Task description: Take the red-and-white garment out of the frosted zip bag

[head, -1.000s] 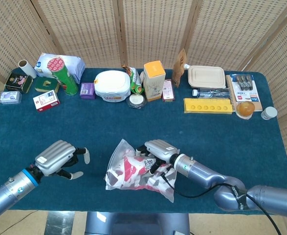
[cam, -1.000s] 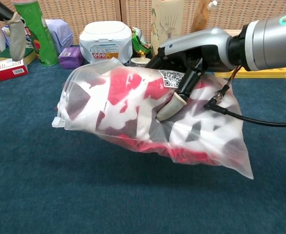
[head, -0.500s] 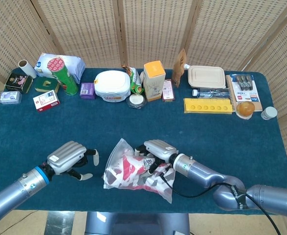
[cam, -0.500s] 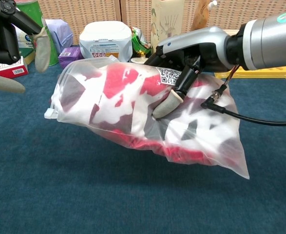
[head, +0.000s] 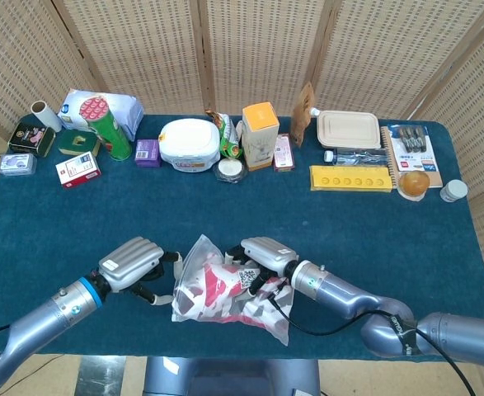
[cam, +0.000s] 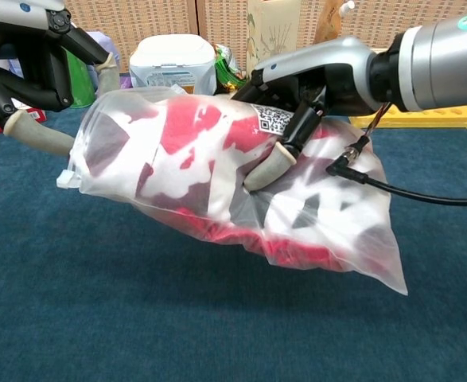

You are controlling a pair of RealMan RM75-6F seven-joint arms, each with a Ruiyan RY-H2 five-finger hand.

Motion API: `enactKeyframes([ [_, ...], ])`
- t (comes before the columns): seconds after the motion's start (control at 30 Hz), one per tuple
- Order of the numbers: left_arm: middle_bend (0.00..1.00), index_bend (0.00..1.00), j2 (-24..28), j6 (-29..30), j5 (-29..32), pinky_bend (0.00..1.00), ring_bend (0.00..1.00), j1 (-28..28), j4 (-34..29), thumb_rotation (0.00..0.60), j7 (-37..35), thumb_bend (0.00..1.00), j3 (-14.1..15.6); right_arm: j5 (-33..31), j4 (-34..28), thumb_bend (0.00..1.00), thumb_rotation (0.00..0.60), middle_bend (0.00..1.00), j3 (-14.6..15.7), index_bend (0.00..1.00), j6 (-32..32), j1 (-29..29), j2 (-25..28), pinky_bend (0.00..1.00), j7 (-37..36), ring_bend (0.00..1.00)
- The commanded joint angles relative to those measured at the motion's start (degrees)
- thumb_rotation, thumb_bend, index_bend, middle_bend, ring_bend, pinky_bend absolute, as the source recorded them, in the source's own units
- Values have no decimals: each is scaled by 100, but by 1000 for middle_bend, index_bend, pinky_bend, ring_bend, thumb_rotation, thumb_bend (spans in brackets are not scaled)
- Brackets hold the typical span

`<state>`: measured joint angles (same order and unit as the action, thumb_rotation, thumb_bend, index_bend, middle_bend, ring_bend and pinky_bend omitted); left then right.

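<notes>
The right hand (cam: 297,111) grips the frosted zip bag (cam: 233,183) with the red-and-white garment (cam: 189,139) inside, lifted near the worktop's (head: 349,231) front edge. The left hand (head: 134,262), fingers spread and holding nothing, hovers just beside the bag's left end. Bare blue cloth separates them from the boxes (head: 259,134) along the back.

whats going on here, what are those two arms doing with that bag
The right hand grips the frosted zip bag from above and holds it wholly off the blue table. The red-and-white garment is inside the bag, not yet taken out. The left hand is at the bag's zip end with its fingers apart, right by the edge; whether it has hold of it cannot be told. Boxes and containers stand in a row along the table's far side.
</notes>
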<state>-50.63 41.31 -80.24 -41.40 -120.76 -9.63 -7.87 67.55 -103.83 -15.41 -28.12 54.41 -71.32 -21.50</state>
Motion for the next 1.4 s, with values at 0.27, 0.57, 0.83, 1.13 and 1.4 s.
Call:
enactKeyframes([
  [0.27, 1000, 494, -131, 91, 60, 981, 1000, -50, -39, 495, 139, 189, 19, 25, -4, 269, 584, 849, 19, 847, 9, 12, 15, 1000, -71, 1000],
  [0.57, 1000, 493, 15, 161, 15, 981, 1000, -1, -95, 495, 65, 185, 66, 33, 43, 269, 587, 849, 31, 847, 19, 8, 53, 1000, -132, 1000],
  [0.83, 1000, 493, 132, 145, -139, 981, 1000, 17, -98, 494, -62, 186, 125, 44, 64, 269, 582, 847, 51, 847, 45, 12, 74, 1000, -173, 1000],
  [1.13, 1000, 494, 131, 167, -240, 981, 1000, 29, -53, 476, -99, 180, 181, 75, -3, 269, 584, 847, 53, 847, 27, 10, 96, 1000, -199, 1000],
  [1.4, 1000, 493, -49, 176, -117, 981, 1000, -72, -82, 412, -89, 163, 92, 38, -54, 269, 585, 845, 74, 846, 12, 63, 50, 1000, -122, 1000],
])
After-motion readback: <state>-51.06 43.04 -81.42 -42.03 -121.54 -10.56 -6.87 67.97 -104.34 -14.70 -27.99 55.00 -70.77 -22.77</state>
